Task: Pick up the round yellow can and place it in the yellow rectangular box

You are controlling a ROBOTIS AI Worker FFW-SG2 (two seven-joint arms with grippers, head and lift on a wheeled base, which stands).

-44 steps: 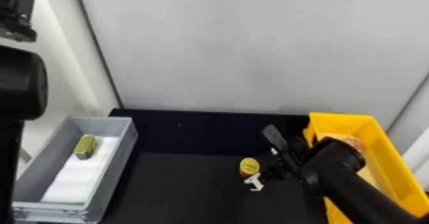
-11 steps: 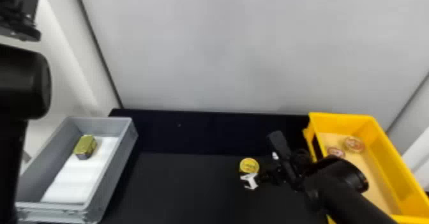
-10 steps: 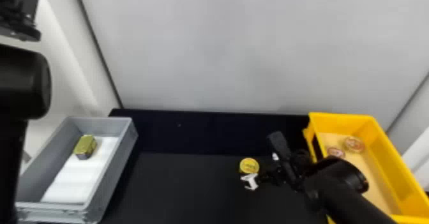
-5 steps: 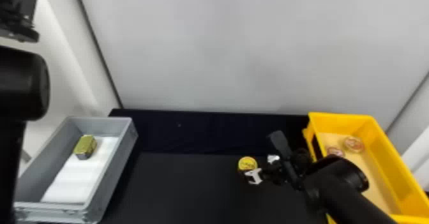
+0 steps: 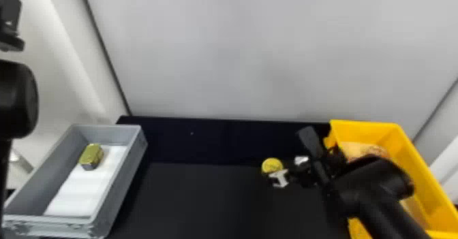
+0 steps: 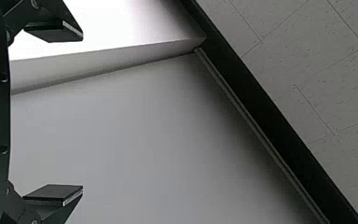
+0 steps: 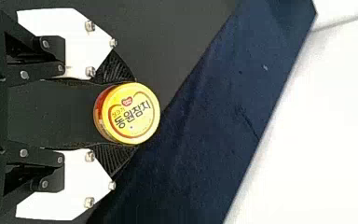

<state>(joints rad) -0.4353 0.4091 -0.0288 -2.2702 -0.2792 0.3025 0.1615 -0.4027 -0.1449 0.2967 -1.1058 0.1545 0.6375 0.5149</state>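
Note:
The right gripper [image 5: 277, 169] is left of the yellow box [image 5: 415, 163], over the dark table, with the round yellow can [image 5: 271, 165] at its fingertips. From the right wrist view, the right gripper [image 7: 136, 113] has its two dark ribbed fingers against opposite sides of the can [image 7: 133, 113], shut on it; the can's yellow lid faces the camera. The left gripper [image 5: 12, 34] is parked high at the far left edge. In the left wrist view, the left gripper [image 6: 81, 113] stands wide open, nothing between its fingers.
At the left is a grey bin [image 5: 121, 187] with a white sheet [image 5: 81, 192] and a gold rectangular tin [image 5: 91, 156] inside. Round items [image 5: 375, 150] lie in the yellow box, partly behind the right arm. A light wall stands behind the table.
The right gripper and the can have shifted together toward the back and slightly right. That gripper has turned somewhat, and its fingers have come against the can. The left arm is nearly unchanged.

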